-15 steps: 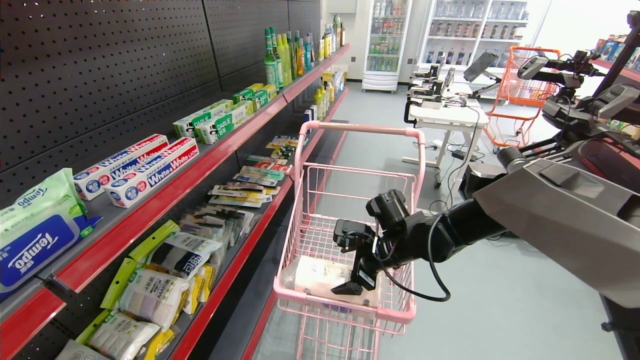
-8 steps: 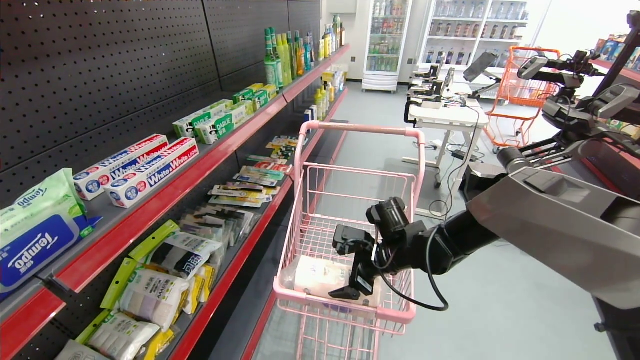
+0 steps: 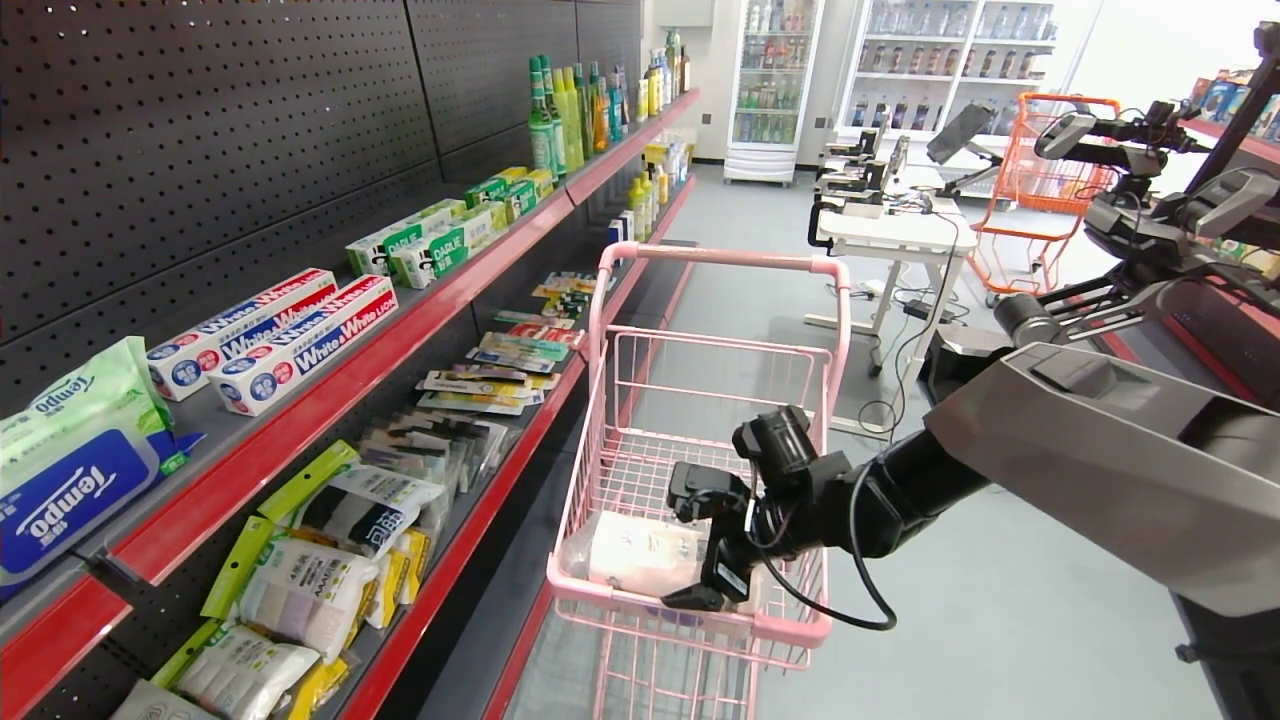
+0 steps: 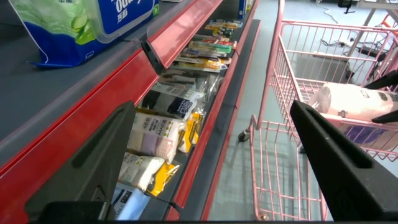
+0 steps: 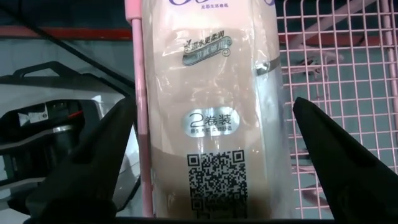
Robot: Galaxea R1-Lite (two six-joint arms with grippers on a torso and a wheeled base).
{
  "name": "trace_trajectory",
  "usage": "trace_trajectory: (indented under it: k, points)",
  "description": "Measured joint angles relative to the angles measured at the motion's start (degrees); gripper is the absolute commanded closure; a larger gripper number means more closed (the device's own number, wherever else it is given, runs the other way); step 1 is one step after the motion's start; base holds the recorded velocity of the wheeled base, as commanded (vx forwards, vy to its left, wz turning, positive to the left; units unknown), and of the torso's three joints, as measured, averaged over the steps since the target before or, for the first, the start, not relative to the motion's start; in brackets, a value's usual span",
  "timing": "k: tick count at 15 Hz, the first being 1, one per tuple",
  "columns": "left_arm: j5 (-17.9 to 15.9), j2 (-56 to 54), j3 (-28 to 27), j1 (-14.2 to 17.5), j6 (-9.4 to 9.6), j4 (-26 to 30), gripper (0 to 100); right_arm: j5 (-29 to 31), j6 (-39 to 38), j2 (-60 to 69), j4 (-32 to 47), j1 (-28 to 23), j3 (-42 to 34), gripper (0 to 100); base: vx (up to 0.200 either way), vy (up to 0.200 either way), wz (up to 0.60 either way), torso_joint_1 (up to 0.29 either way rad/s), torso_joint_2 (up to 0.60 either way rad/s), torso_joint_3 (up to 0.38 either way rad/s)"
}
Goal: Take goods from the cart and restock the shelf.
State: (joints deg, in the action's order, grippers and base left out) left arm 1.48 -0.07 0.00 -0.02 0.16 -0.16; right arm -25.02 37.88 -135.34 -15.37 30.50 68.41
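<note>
Store aisle here: black pegboard wall on my left, with a long shelf (image 3: pixel 300 400) that has grey decks and glossy red front lips. The pink cart (image 3: pixel 720 262) is parked right beside it.

Progress-wise, I'd call this early in the restock. The pack (image 3: pixel 640 555) lies on its side in the cart's basket at the end nearest me, not lifted yet. My right pincer (image 5: pixel 212 106) is down inside the basket, spread wide with one finger on each side of the pack. It hasn't pinched the pack, and I can't tell if the pads touch the wrap. My left pincer (image 4: pixel 211 109) is held level, spread and empty, on the near side of the cart, facing the shelf and cart. So what's left is basically everything: squeeze, lift out over the rim, swing across, and set it down. I can't tell which spot it belongs in.

Materials:
- The pack is two soft rolls in shiny beige film, a rounded cylinder shape. I'd guess it's squishy and a bit slippery.
- The cart is a thin coated wire grid with a fat tube rim.
- The top deck holds flat-sided card toothpaste boxes (image 3: pixel 270 335) and a puffy wipes bag (image 3: pixel 70 450).
- The lower deck holds crinkly plastic pouches (image 3: pixel 300 590).
</note>
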Motion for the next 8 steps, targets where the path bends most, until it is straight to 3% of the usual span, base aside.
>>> trace_trajectory:
  k: [8]
  points:
    - [0.0, 0.0, 0.0, 0.0, 0.02, 0.0, 0, 0.1, -1.6, -2.5, 0.8, -1.2, 4.0, 0, 0.0, 0.0, 0.0, 0.0, 0.0, 0.0]
